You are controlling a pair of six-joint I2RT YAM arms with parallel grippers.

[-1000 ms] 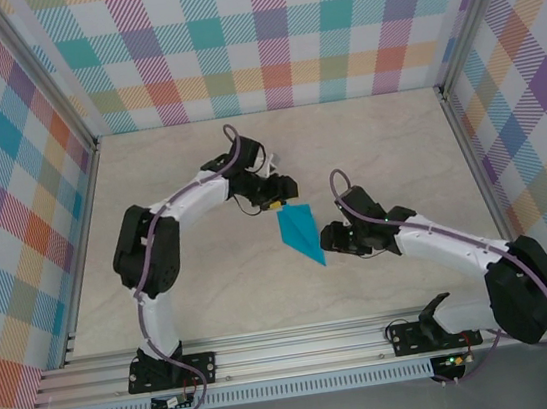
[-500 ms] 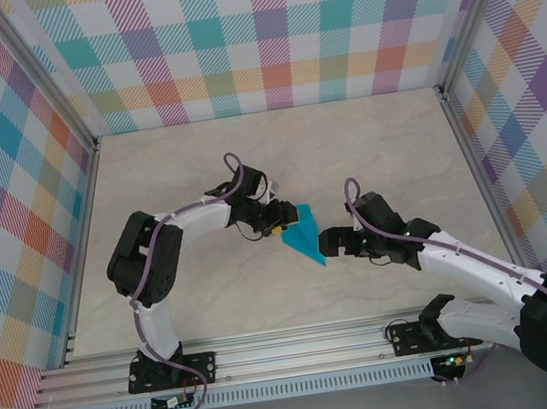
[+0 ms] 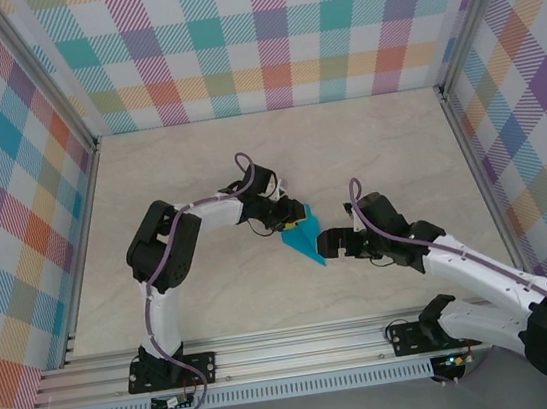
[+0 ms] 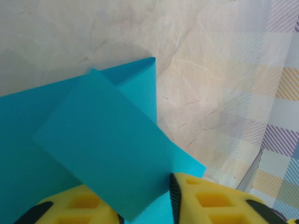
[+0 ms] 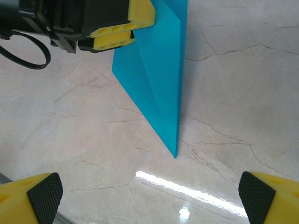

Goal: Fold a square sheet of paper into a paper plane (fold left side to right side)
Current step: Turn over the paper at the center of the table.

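Note:
The paper plane, a turquoise pointed fold, lies mid-table with its tip toward the near right. My left gripper sits at the plane's wide far end. In the left wrist view a raised flap of the paper plane runs between the yellow fingers, and the left gripper is closing on it with a narrow gap. My right gripper is open just right of the tip. The right wrist view shows the paper plane ahead of the right gripper, with nothing between its fingers.
The beige marble tabletop is boxed in by plaid walls on three sides. An aluminium rail with both arm bases runs along the near edge.
The left gripper has shifted right and nearer, moving over the plane's wide end and covering part of it. The right arm has stretched out; its gripper stays by the tip.

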